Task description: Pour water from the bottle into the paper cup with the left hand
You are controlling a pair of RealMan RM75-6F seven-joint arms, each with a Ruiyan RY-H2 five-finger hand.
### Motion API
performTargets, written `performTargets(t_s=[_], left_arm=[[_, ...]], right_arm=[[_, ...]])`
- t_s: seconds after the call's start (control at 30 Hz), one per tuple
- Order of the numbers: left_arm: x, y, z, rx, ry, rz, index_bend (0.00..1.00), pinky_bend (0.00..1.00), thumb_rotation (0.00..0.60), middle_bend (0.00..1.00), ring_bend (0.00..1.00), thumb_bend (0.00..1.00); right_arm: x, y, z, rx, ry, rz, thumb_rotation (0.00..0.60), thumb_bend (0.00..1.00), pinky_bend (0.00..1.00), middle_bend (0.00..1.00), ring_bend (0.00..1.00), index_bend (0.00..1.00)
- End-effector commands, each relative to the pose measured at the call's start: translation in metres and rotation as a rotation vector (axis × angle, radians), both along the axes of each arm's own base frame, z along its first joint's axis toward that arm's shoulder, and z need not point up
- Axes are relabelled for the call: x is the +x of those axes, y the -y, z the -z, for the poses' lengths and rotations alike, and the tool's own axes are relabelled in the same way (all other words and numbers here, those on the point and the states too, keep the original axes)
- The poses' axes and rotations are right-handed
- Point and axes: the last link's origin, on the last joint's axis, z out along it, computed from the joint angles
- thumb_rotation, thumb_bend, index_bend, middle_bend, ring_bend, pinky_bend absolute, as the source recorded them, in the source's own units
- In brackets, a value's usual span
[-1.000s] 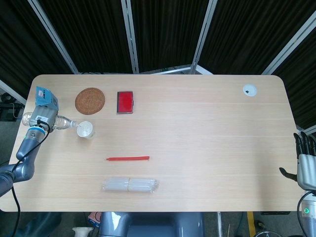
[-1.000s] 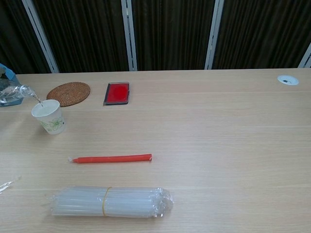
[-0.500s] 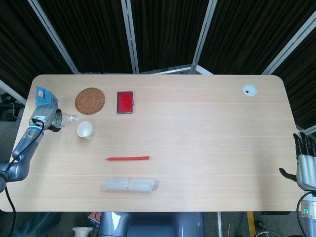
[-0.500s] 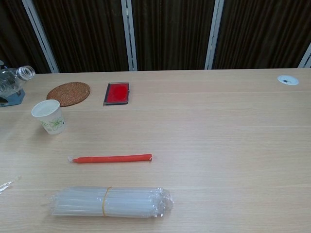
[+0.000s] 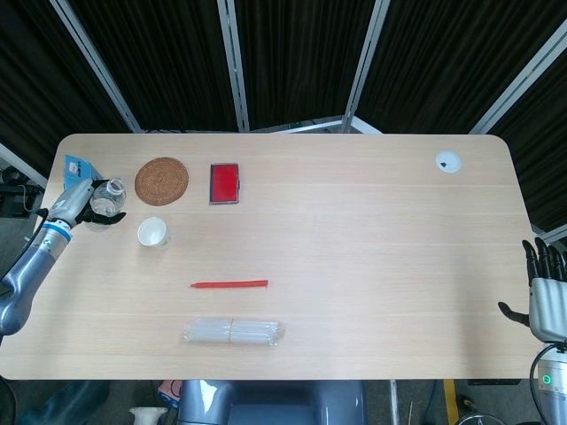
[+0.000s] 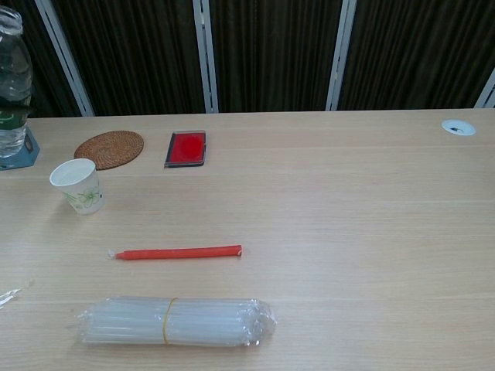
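Observation:
A clear water bottle (image 5: 108, 197) with no cap stands upright in my left hand (image 5: 78, 206), near the table's left edge. The chest view shows the bottle (image 6: 11, 77) at its far left border, with a dark finger of the hand across it. A white paper cup (image 5: 152, 232) with a green print stands upright on the table, just right of the bottle and a little nearer to me; the chest view shows the cup (image 6: 77, 185) too. No water is running. My right hand (image 5: 542, 297) hangs off the table's right edge, fingers straight, holding nothing.
A round woven coaster (image 5: 161, 181) and a red case (image 5: 224, 183) lie behind the cup. A small blue box (image 5: 78, 168) sits by the bottle. A red stick (image 5: 229, 284) and a clear wrapped bundle of tubes (image 5: 234, 332) lie near the front. A white grommet (image 5: 447, 161) is at back right.
The bottle was tipped over the cup with water running a second ago. My left hand has since swung it back upright and drawn it left, away from the cup.

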Motion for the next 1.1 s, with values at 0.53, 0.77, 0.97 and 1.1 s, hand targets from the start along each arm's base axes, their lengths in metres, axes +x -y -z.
performTargets(t_s=[0.53, 0.77, 0.97, 1.1], left_arm=[[0.120, 0.030, 0.104, -0.179, 0.457, 0.274, 0.65, 0.35, 0.600, 0.48, 0.33, 0.45], [0.129, 0.029, 0.146, -0.208, 0.457, 0.229, 0.65, 0.35, 0.600, 0.47, 0.33, 0.45], [0.131, 0.028, 0.171, -0.226, 0.470, 0.193, 0.65, 0.34, 0.600, 0.48, 0.33, 0.45], [0.130, 0.030, 0.185, -0.238, 0.480, 0.177, 0.65, 0.34, 0.600, 0.47, 0.33, 0.45]], right_arm=[[-0.005, 0.003, -0.003, 0.002, 0.010, 0.017, 0.600, 0.00, 0.00, 0.00, 0.00, 0.00], [-0.009, 0.004, -0.004, 0.003, 0.011, 0.031, 0.600, 0.00, 0.00, 0.00, 0.00, 0.00], [-0.012, 0.004, -0.004, 0.006, 0.012, 0.041, 0.600, 0.00, 0.00, 0.00, 0.00, 0.00], [-0.012, 0.004, -0.004, 0.007, 0.011, 0.044, 0.600, 0.00, 0.00, 0.00, 0.00, 0.00]])
